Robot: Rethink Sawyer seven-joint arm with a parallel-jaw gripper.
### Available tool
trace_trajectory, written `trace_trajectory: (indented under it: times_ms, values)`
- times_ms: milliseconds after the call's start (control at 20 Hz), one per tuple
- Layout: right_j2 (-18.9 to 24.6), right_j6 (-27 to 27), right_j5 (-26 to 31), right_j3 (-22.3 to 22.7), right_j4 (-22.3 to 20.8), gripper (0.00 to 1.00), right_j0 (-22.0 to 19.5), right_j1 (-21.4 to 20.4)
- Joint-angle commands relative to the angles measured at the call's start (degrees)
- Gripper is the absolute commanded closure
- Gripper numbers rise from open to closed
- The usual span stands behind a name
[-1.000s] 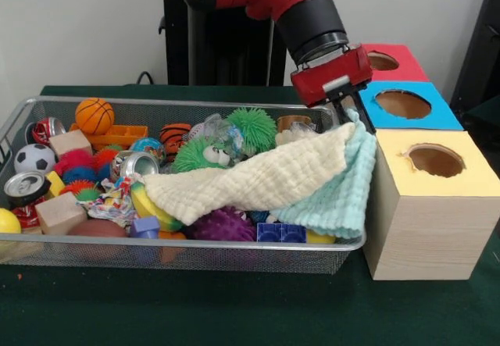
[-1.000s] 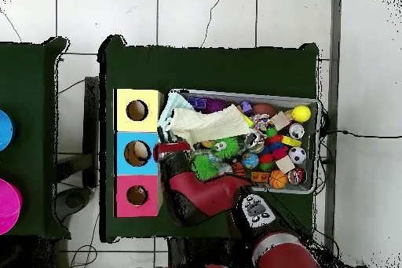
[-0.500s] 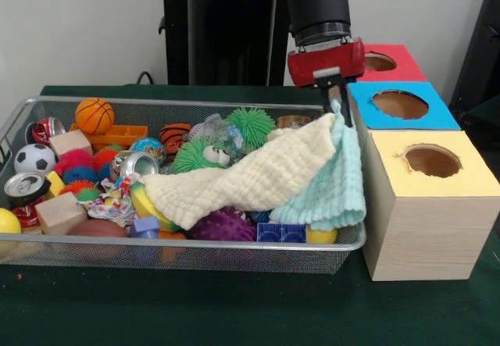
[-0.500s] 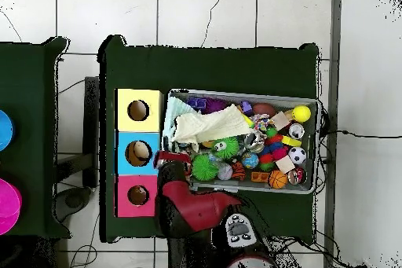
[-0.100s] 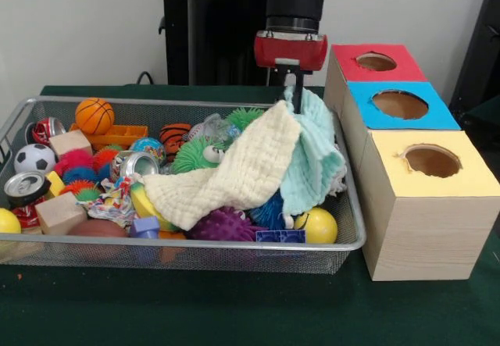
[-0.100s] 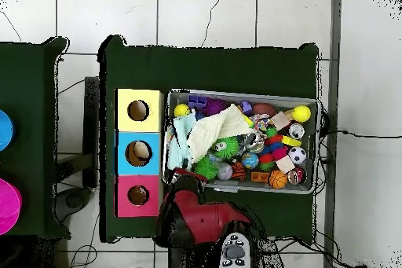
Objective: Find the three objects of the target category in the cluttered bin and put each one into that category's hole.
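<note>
Letting go of the mint cloth (image 5: 311, 155) at upper centre, my gripper (image 5: 291, 83) is less likely to drag the clinging cream cloth (image 5: 234, 176) out of the wire bin (image 5: 195, 250) too.

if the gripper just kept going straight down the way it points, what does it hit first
Likely the mint cloth it is letting go of, then the green spiky ball and clutter in the bin beneath, though depth is unclear.

even, soft indoor light fills both views, with no hard glare. in the front view the wire bin (image 5: 195, 246) casts only a faint shadow on the green tablecloth (image 5: 234, 307), and the pale wall (image 5: 78, 26) looks flat and evenly lit. the overhead floor tiles (image 6: 204, 13) look bright, almost washed out.
</note>
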Motion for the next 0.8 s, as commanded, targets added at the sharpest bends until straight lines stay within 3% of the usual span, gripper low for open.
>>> trace_trajectory:
  times_ms: [50, 250, 350, 550, 650, 800]
  values:
    - [-1.9, 3.9, 5.8, -0.9, 1.4, 0.00, -0.6, -0.5]
    - [-2.8, 5.7, 5.6, 0.5, 2.5, 0.00, 0.4, -1.4]
    - [-1.0, 6.2, 7.3, 2.3, 2.0, 0.00, -0.9, -4.4]
    - [0.1, 3.0, 15.7, 4.7, 0.8, 0.00, -2.3, -14.2]
    - [0.8, 1.5, 18.7, 5.6, 0.3, 0.00, -3.4, -17.1]
    - [0.8, 1.0, 18.8, 6.1, -1.0, 0.00, -4.0, -17.6]
